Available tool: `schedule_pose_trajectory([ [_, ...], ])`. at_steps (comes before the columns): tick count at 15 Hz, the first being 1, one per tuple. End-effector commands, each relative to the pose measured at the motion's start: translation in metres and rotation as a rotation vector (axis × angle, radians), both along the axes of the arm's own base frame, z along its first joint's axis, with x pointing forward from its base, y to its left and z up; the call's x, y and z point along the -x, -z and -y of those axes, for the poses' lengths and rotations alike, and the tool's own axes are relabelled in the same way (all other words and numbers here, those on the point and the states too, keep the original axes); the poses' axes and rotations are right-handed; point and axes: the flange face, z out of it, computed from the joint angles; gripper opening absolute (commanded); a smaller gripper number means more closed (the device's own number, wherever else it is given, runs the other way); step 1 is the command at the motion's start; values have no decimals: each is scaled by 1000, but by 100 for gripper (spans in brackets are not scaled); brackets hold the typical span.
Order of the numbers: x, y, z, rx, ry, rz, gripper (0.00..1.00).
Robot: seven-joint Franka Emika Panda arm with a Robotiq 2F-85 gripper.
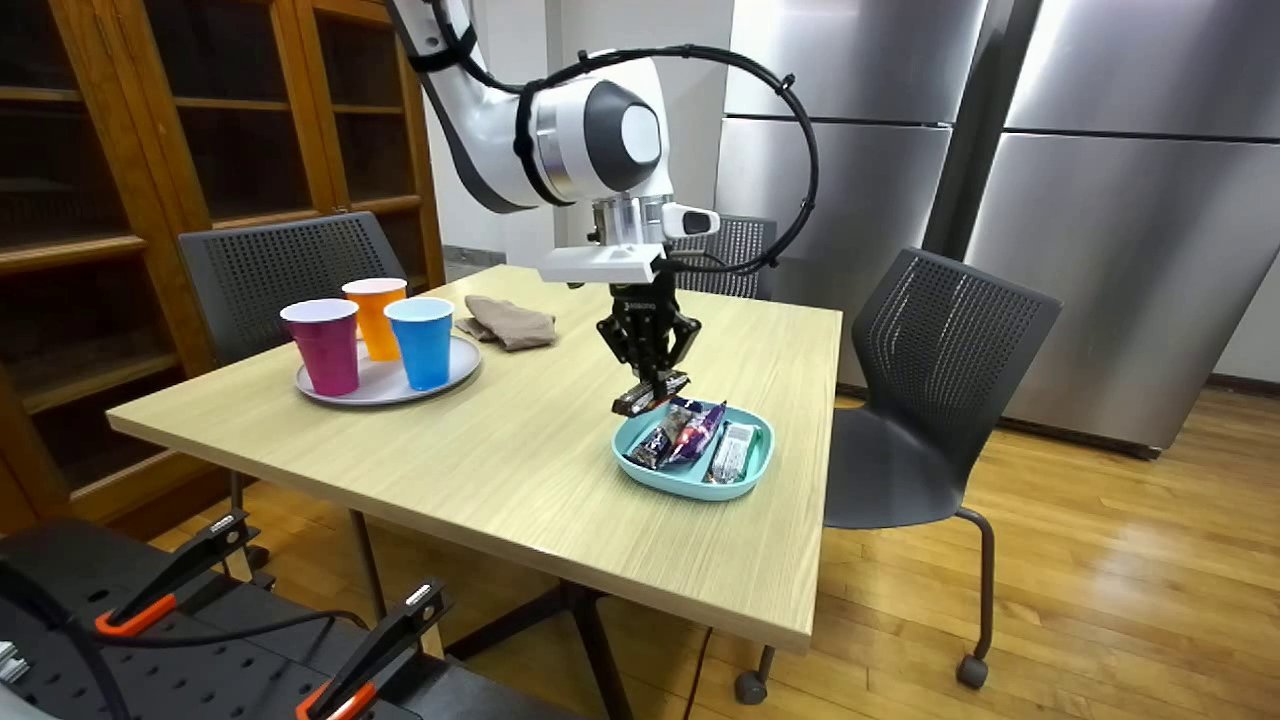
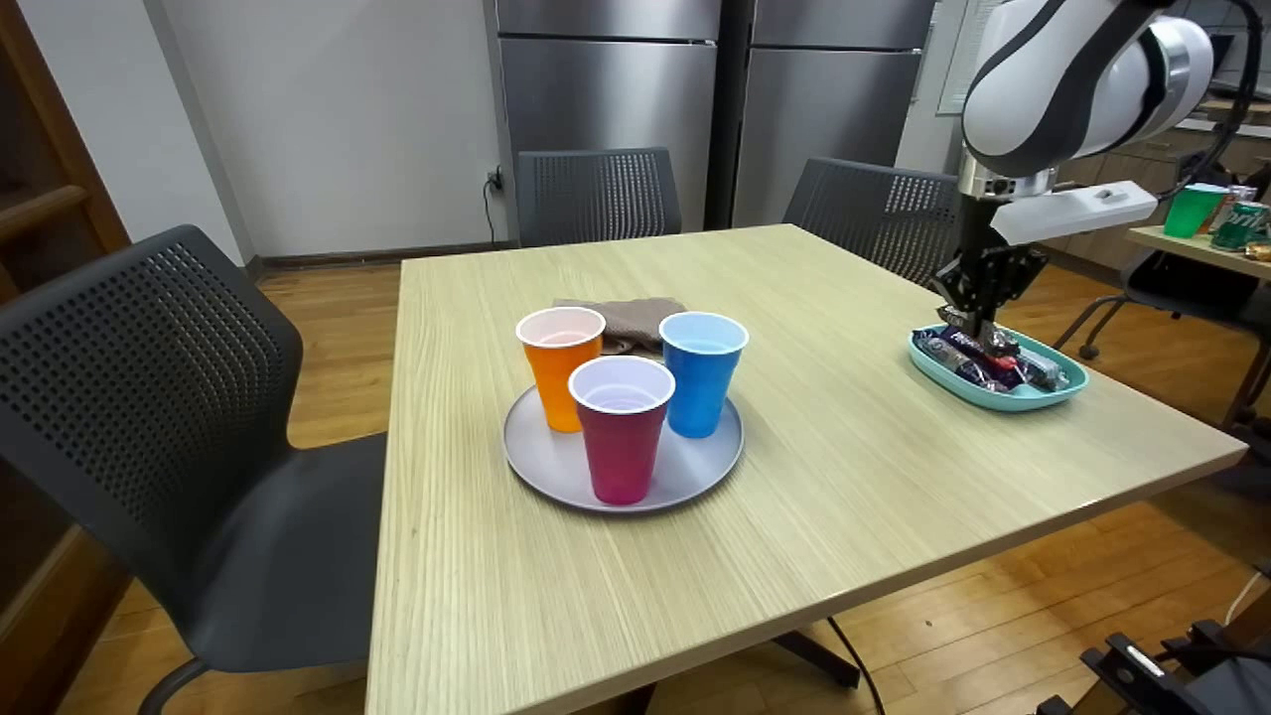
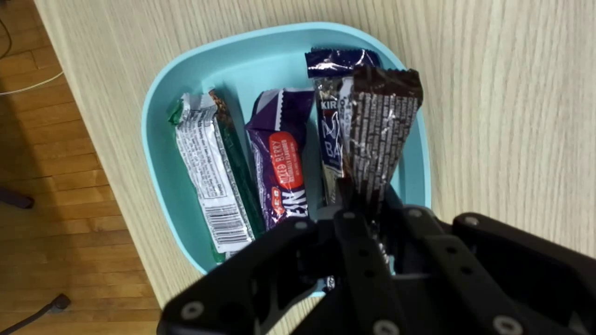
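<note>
My gripper (image 1: 655, 376) is shut on a brown-wrapped bar (image 3: 384, 125) and holds it above a turquoise tray (image 3: 274, 70). The bar also shows in an exterior view (image 1: 636, 401), apart from the tray; its middle is hidden between the fingers. In the tray lie a bar in a dark blue and clear wrapper (image 3: 328, 102), partly under the held bar in the wrist view, a purple mixed berry bar (image 3: 285, 163) and a white and green bar (image 3: 212, 181). The tray shows in both exterior views (image 1: 690, 490) (image 2: 1023, 403), near a table corner.
A grey plate (image 2: 720, 467) on the table (image 2: 794, 497) carries an orange cup (image 2: 562, 382), a blue cup (image 2: 701, 382) and a maroon cup (image 2: 622, 442). A brown cloth (image 1: 510, 324) lies behind them. Dark chairs (image 1: 930, 400) stand round the table.
</note>
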Motion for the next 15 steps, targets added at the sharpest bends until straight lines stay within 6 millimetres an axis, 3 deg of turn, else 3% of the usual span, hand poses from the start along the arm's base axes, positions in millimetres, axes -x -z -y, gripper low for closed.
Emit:
schedule_pose_trajectory([
  [1, -2, 0, -2, -17, -23, -5, 3],
  [10, -2, 8, 0, -34, -66, -36, 3],
  [11, -1, 9, 1, -30, -69, -38, 9],
  [12, -1, 9, 1, -29, -75, -39, 23],
  [13, -1, 10, 2, -29, -76, -40, 26],
  [14, -1, 10, 2, -29, -75, -42, 45],
  [15, -1, 10, 3, -29, -72, -44, 51],
])
